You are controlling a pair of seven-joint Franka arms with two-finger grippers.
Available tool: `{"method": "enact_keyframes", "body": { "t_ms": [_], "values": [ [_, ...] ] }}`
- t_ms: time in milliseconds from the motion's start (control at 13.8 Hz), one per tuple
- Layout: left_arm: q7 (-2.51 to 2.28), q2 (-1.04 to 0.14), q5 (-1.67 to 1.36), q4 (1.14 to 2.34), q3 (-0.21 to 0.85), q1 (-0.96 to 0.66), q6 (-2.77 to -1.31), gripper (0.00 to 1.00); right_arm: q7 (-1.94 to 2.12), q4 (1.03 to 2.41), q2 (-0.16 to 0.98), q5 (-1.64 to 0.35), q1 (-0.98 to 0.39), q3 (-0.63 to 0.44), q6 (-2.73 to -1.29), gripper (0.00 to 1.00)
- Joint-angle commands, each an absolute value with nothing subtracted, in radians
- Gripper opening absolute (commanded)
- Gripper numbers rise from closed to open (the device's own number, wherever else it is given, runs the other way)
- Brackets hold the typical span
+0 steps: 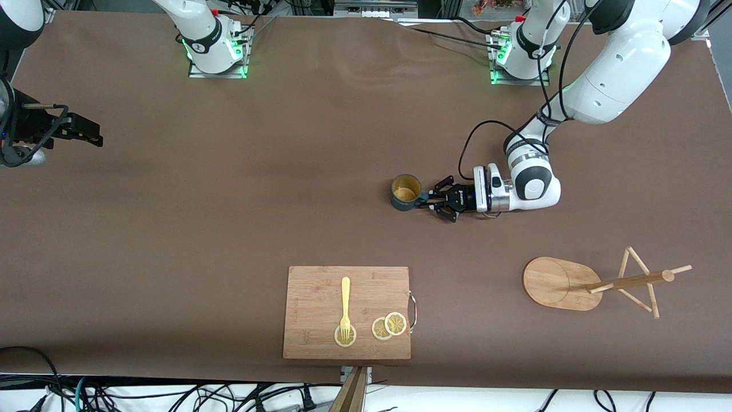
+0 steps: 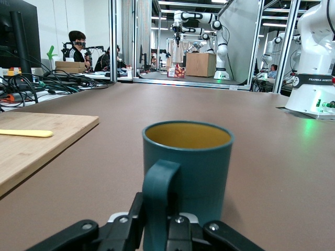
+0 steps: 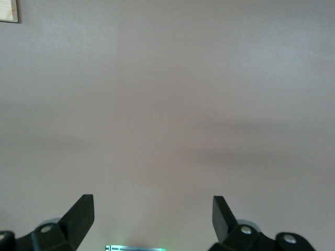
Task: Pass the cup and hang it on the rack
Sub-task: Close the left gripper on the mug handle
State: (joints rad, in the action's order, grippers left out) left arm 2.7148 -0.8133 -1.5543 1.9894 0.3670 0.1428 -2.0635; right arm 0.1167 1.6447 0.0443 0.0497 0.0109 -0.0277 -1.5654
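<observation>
Cup (image 1: 406, 193): upright on the desk (image 1: 229, 229) mid-span, its handle pinched by the left hand (image 1: 430, 199). Rack (image 1: 595, 282): toward the left arm's end, nearer the front camera than the cup. Right hand (image 3: 153, 215): fingers spread, waiting over bare desk at the right arm's end

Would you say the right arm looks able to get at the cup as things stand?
Probably not yet: the left gripper is closed on the cup by its handle, and the right gripper waits open over the table's end.

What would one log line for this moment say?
left gripper: shut on cup handle | cup: upright on table | right gripper: open, waiting | rack: empty
</observation>
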Motion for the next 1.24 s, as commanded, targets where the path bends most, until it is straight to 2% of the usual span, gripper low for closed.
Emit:
{"method": "enact_keyframes", "body": {
  "t_ms": [0, 363, 727, 872, 1163],
  "values": [
    [2.783, -0.822, -1.585, 1.99, 0.367, 0.149, -2.045, 0.0, 0.104, 1.629, 0.049, 0.034, 0.015, -0.021, -1.549, 1.0],
    [2.777, -0.775, -1.571, 2.015, 0.35, 0.172, -2.037, 0.0, 0.104, 1.629, 0.049, 0.018, 0.014, -0.02, -1.549, 1.0],
    [2.596, -0.504, -1.428, 2.153, 0.334, 0.267, -2.045, 0.0, 0.103, 1.631, 0.049, 0.017, 0.014, -0.02, -1.545, 1.0],
    [2.499, -0.381, -1.416, 2.262, 0.334, 0.325, -2.046, 0.0, 0.103, 1.631, 0.049, 0.017, 0.014, -0.02, -1.545, 1.0],
    [2.25, -0.181, -1.154, 2.338, 0.337, 0.449, -2.016, 0.0, 0.103, 1.632, 0.048, 0.017, 0.014, -0.02, -1.534, 1.0]
  ]
}}
